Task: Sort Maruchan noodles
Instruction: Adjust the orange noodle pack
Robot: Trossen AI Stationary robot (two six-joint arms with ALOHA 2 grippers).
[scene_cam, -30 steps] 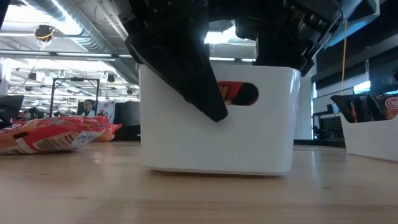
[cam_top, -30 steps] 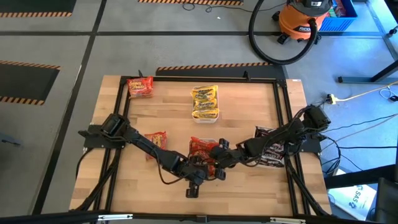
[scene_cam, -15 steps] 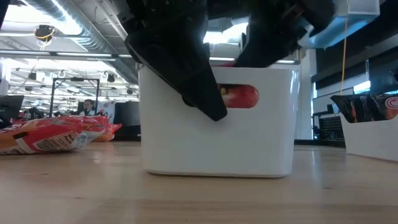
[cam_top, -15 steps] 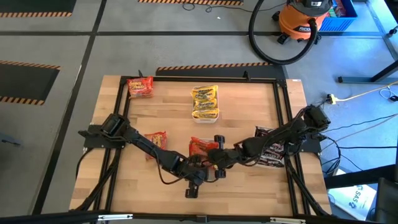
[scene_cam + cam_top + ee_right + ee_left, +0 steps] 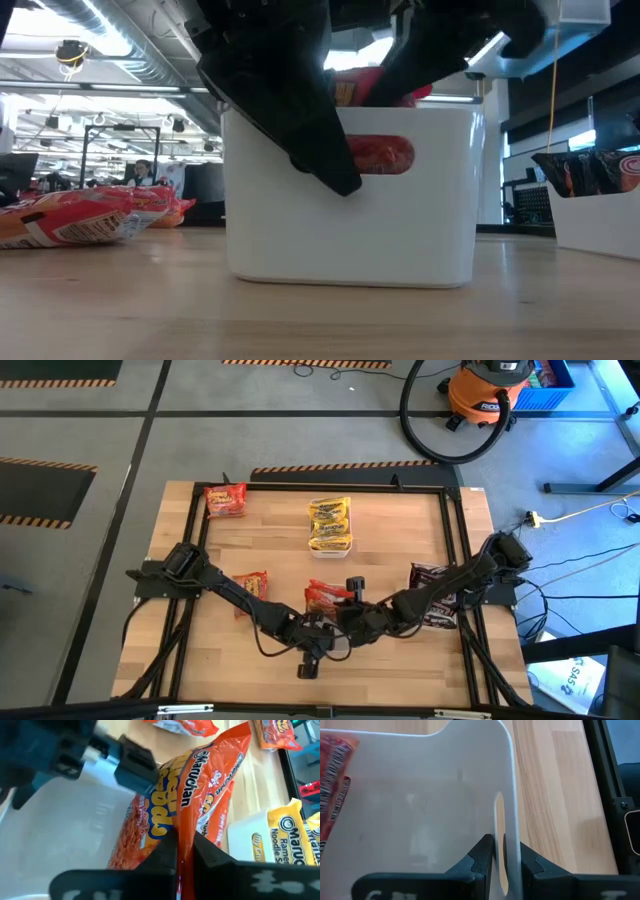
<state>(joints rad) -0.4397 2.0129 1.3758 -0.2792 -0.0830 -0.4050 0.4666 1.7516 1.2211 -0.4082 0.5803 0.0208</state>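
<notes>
Wooden table (image 5: 270, 530), three white trays (image 5: 350, 220), two loose red packets (image 5: 226, 499)

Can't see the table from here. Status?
Left gripper shut on white tray wall, steadying it. Right gripper shut on red noodle packet, over the tray. Nothing in the way.

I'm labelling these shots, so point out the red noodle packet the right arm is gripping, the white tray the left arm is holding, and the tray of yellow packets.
red noodle packet (image 5: 200, 795): right wrist view, printed front.
white tray (image 5: 515, 815): left wrist view, its pinched wall.
tray of yellow packets (image 5: 330, 545): high view, near rim.
</notes>
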